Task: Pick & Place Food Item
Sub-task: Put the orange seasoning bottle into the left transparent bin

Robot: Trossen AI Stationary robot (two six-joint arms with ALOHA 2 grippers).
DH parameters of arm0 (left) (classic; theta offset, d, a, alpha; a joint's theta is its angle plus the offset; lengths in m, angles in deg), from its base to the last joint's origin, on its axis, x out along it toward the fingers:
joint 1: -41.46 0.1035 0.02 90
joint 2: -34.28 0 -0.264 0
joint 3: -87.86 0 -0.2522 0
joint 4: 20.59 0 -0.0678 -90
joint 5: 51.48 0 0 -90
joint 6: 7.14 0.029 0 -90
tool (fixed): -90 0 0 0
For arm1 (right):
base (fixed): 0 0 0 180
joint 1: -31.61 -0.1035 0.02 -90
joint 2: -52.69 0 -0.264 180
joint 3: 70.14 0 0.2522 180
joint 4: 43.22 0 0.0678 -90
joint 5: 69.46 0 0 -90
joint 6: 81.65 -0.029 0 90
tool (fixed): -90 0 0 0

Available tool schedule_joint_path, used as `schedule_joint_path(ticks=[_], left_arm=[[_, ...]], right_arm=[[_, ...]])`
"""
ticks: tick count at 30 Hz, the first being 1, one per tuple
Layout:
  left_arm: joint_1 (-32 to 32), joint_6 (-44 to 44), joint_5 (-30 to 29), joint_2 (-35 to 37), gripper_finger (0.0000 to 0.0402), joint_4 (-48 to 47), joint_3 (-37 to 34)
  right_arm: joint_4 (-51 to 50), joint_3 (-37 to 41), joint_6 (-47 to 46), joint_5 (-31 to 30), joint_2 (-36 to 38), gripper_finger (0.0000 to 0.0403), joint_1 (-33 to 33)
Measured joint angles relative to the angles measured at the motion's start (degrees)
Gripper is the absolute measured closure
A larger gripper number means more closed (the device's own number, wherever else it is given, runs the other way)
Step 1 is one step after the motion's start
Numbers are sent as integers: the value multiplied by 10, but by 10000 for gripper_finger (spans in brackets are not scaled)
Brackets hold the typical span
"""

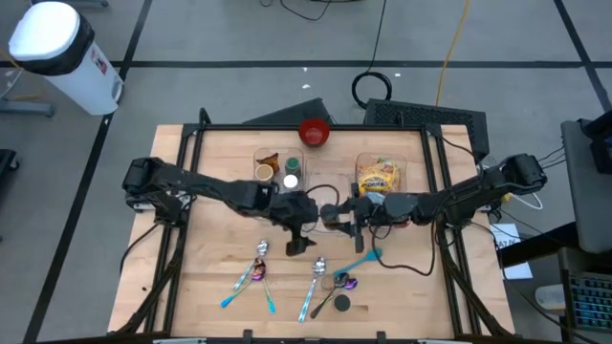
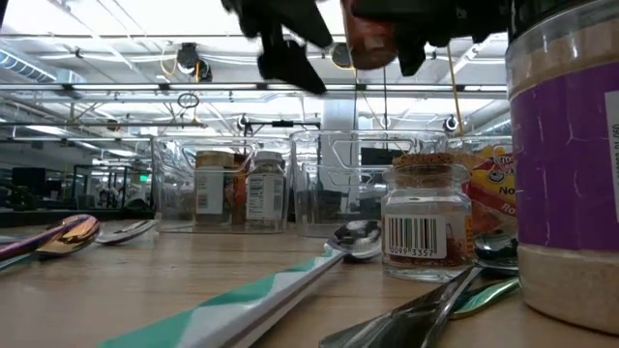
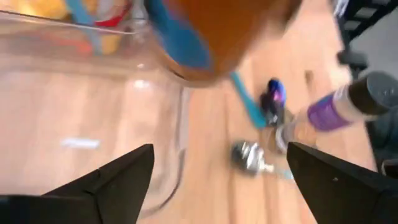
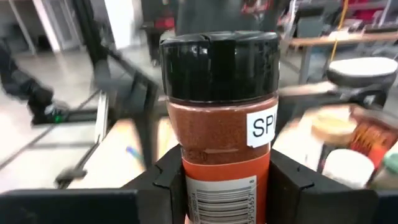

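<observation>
A spice jar [image 4: 219,118] with a black cap, red powder and an orange label hangs over the middle of the table, and my right gripper [image 4: 224,186] is shut on it. In the low view the jar [image 2: 372,39] is high above the tabletop. In the high view my right gripper [image 1: 346,212] reaches in from the right. My left gripper [image 1: 304,237] is just left of it and a little nearer. Its fingers [image 3: 118,180] are spread wide open with nothing between them, and the jar [image 3: 217,37] is a blur just beyond them. My right gripper pinches the jar's lower body at the orange label [image 4: 193,186] between its two fingers, one on each side. The fingers come in level from the table's right. The jar stands upright, cap up, lifted clear of the table.
Three clear bins stand at the back: one [image 1: 277,167] holds small jars, the middle one is empty, the other [image 1: 387,174] holds a snack bag. A red bowl [image 1: 315,132] sits behind them. Several spoons [image 1: 258,272] lie near the front, with a cork-topped jar [image 2: 423,222] and a purple-labelled jar [image 2: 566,174].
</observation>
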Motion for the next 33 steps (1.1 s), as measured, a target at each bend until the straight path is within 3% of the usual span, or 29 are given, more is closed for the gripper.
schedule_joint_path(ticks=[5,9,23,33], left_arm=[[-1,41,-29,1,20,-159,128],[-1,63,-52,3,26,-159,189],[0,116,-38,-60,29,-141,222],[3,133,-37,-66,59,-123,223]], right_arm=[[-21,0,-1,0,-9,272,-19],[-21,0,-1,-2,-10,272,-29],[-33,0,-1,-3,-25,272,-20],[-39,0,-1,-4,-26,272,-20]])
